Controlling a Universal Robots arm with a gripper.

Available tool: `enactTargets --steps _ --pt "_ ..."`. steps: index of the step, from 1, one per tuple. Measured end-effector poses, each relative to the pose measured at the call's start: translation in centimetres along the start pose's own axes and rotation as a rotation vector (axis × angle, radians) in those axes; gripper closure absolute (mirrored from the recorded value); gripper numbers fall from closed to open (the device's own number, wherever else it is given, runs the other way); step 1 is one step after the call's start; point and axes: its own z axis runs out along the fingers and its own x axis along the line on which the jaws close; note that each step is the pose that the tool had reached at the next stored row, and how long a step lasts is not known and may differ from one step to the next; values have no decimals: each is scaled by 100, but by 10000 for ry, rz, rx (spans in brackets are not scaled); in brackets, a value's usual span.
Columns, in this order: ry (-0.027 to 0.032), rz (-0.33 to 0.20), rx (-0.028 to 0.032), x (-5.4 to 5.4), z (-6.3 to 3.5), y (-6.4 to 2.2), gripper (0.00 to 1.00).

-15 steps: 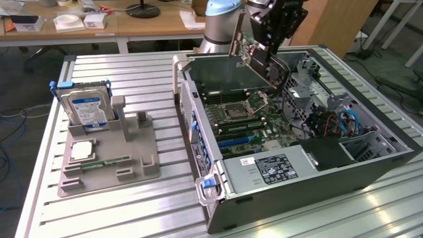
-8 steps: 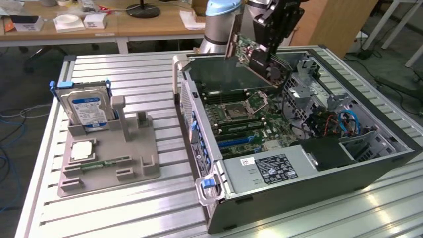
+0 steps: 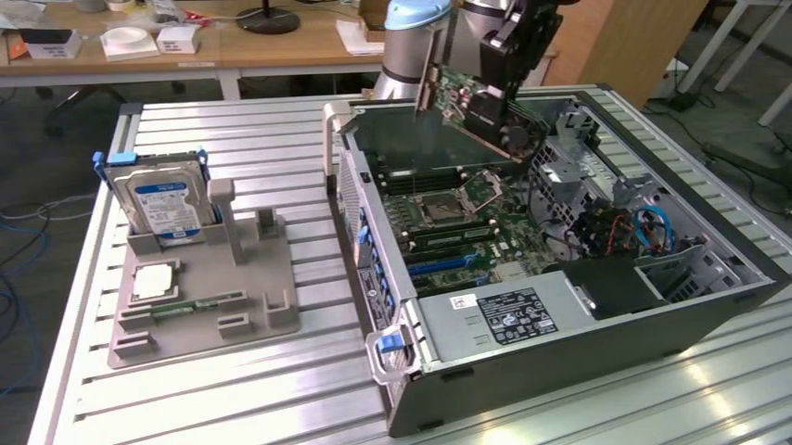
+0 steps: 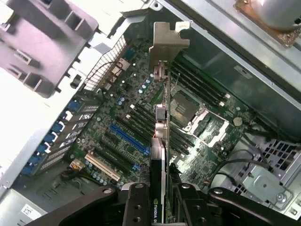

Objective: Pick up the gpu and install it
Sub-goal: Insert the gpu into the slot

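The gpu, a green circuit card with a black heatsink block, hangs tilted above the far end of the open computer case. My gripper is shut on it from above. In the wrist view the gpu runs edge-on away from my gripper, its silver end bracket at the far end. My black fingers clamp both faces of the card. Below it lies the motherboard with a blue slot and several black slots.
A grey fixture at the exterior view's left holds a silver hard drive with a blue label, a flat chip and a narrow green memory stick. The case's far end wall stands behind the card. Cables fill the case's right part.
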Motion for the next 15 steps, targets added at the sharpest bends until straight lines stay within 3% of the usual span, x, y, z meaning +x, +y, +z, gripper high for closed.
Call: enactTargets --steps 15 --pt "79 -2389 4 0 20 -1 74"
